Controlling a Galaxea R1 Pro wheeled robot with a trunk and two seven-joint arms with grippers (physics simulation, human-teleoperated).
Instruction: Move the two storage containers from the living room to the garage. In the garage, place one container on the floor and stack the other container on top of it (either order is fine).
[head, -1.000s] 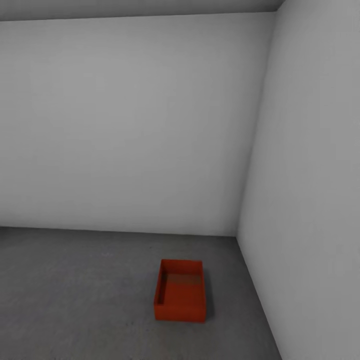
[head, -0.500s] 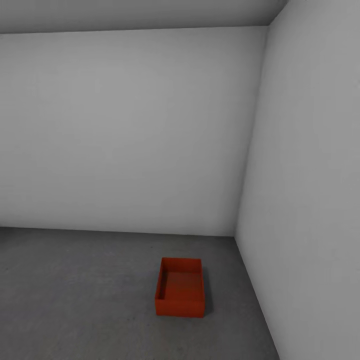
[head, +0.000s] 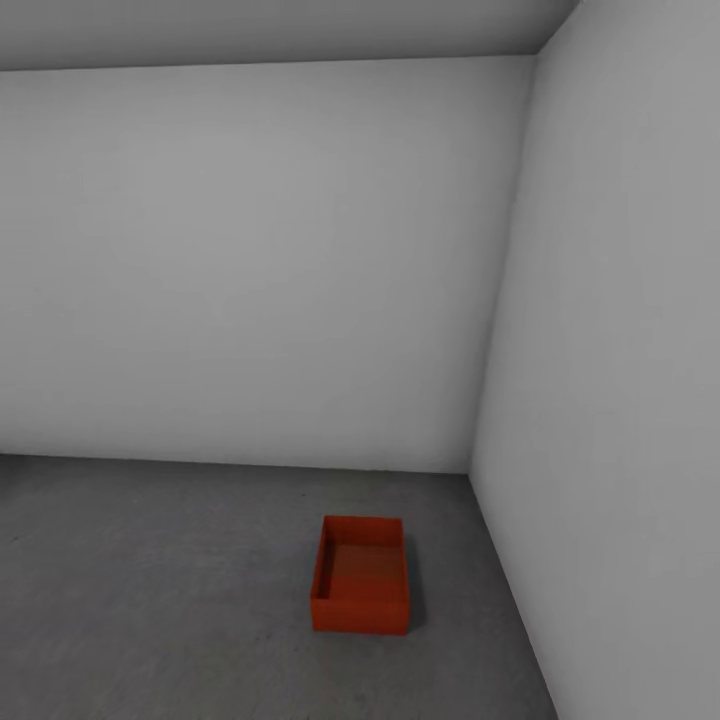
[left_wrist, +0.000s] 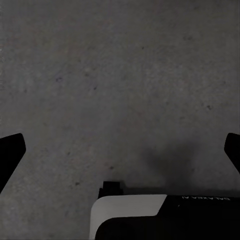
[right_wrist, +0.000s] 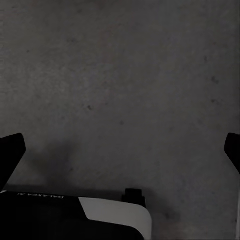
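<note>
Sitting on the floor (head: 150, 600), your orange-red box (head: 361, 574) points its short side at the back wall (head: 250, 260). Both grippers (left_wrist: 120, 150) (right_wrist: 120, 150) are spread wide, holding nothing.

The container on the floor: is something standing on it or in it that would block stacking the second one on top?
Nothing visible does. The container sits open and empty on the floor near the corner.
</note>
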